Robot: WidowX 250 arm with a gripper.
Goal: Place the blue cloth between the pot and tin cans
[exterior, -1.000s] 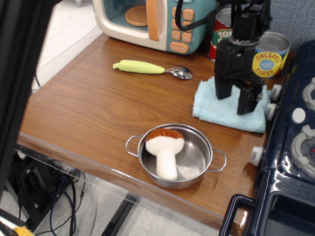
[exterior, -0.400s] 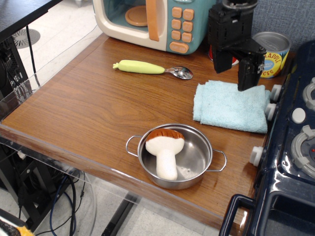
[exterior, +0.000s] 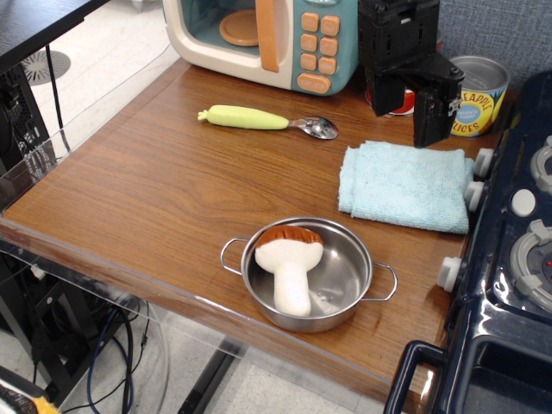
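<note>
The pale blue cloth (exterior: 405, 185) lies flat on the wooden table, between the steel pot (exterior: 345, 280) in front and the cans behind. The pot holds a toy mushroom (exterior: 289, 259). The yellow pineapple can (exterior: 477, 95) stands at the back right. The red tomato can (exterior: 399, 103) is mostly hidden behind my gripper. My black gripper (exterior: 405, 125) hangs above the cloth's far edge, open and empty, clear of the cloth.
A toy microwave (exterior: 267, 39) stands at the back. A spoon with a green handle (exterior: 263, 121) lies in front of it. A dark blue toy stove (exterior: 517, 241) borders the table's right side. The table's front edge (exterior: 172, 293) is near the pot.
My gripper has let go of the cloth and risen up and back, from resting on the cloth to hanging in front of the cans. The cloth stays flat.
</note>
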